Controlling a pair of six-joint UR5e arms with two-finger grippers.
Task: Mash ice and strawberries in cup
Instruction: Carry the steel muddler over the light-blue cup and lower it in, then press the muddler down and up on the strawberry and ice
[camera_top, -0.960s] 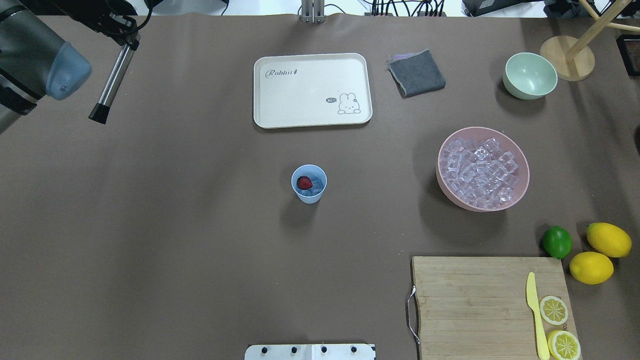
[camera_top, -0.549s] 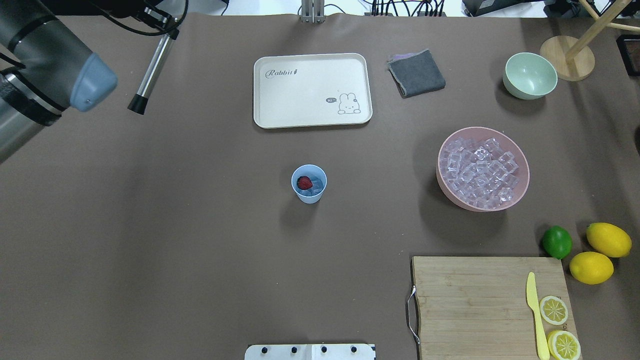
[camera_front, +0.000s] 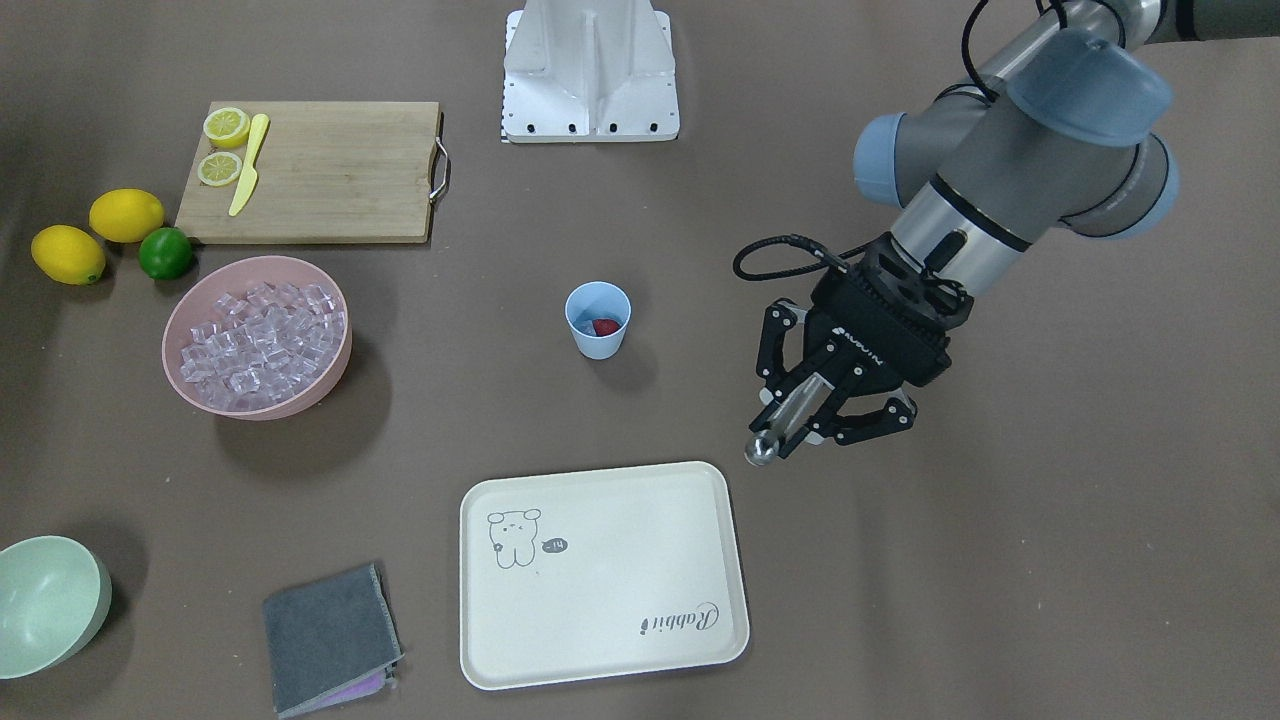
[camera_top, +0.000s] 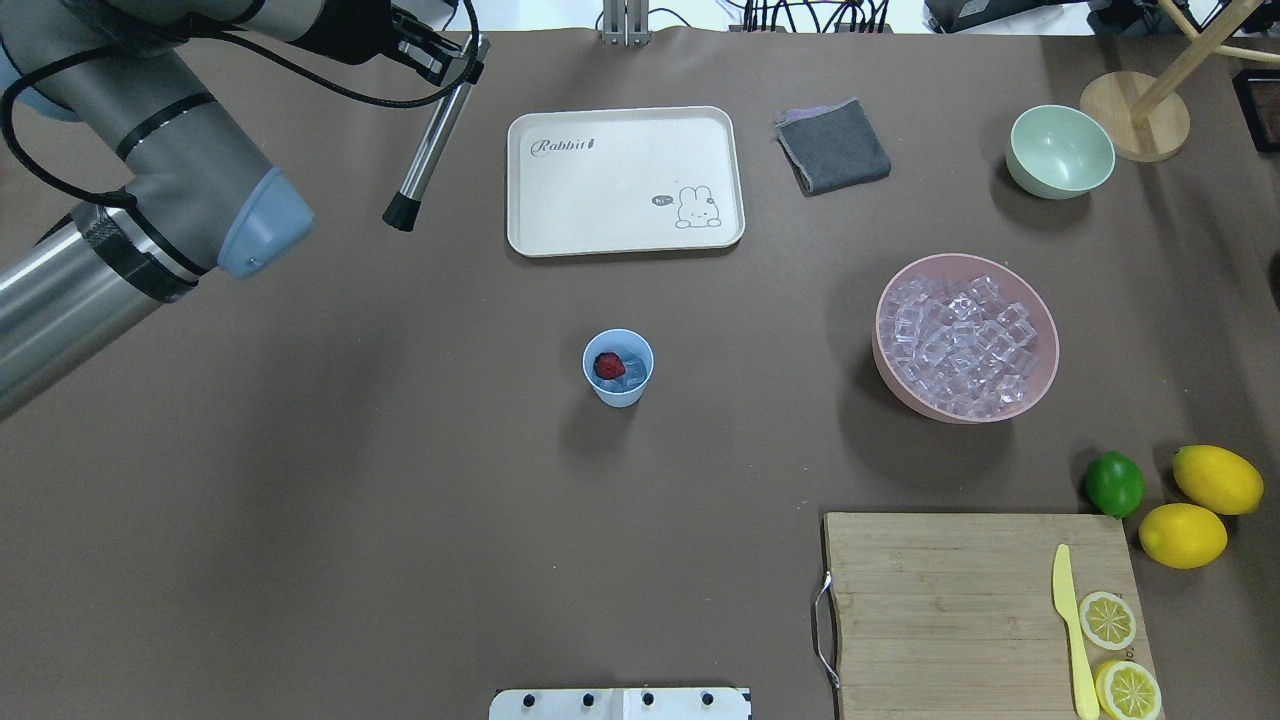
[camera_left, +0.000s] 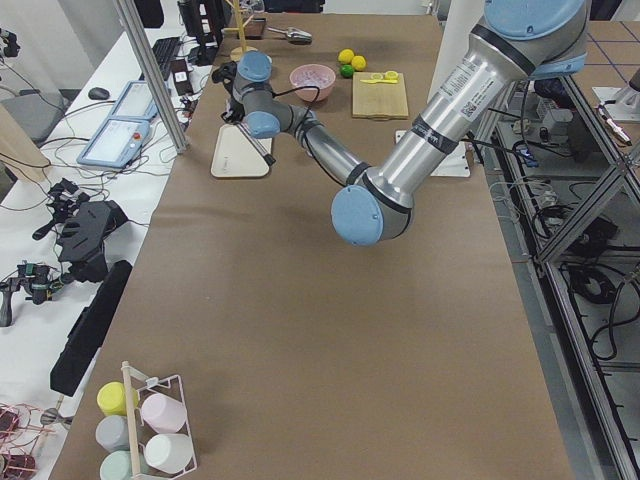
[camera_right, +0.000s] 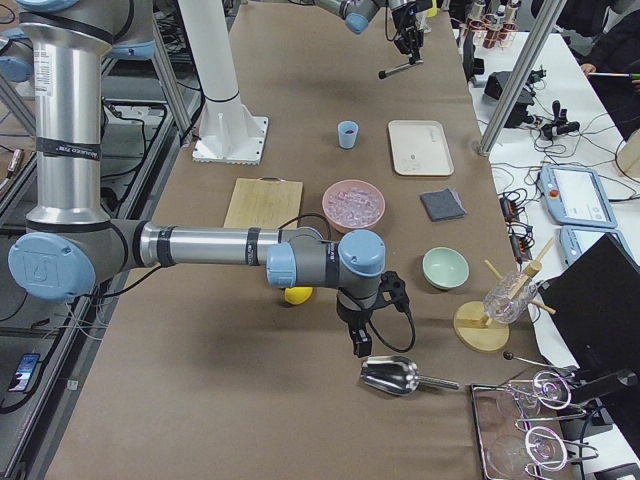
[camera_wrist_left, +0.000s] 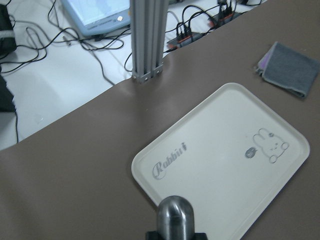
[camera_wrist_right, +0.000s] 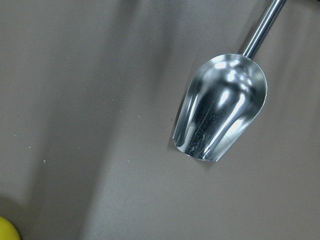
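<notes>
The light-blue cup (camera_top: 618, 390) stands upright mid-table, also in the front-facing view (camera_front: 598, 340). Inside it lie a dark red strawberry (camera_top: 607, 365) and a few clear ice cubes (camera_top: 631, 376). More ice (camera_top: 960, 340) is heaped in the pink bowl (camera_top: 1045, 375). My left gripper (camera_top: 462, 55) is shut on a steel muddler (camera_top: 425, 150) with a black tip. It hangs tilted above the table left of the tray, far behind and left of the cup. The right gripper (camera_right: 358, 340) hovers beside a metal scoop (camera_wrist_right: 220, 107); it is open.
A cream tray (camera_top: 625, 180), grey cloth (camera_top: 833, 147) and pale green bowl (camera_top: 1060, 150) lie along the far side. A cutting board (camera_top: 950, 610) with knife and lemon slices, a lime (camera_top: 1113, 484) and two lemons (camera_top: 1200, 505) are at near right.
My left arm has swung to the right with the muddler, from the table's far left corner to just left of the tray. The cup and its contents have not moved.
</notes>
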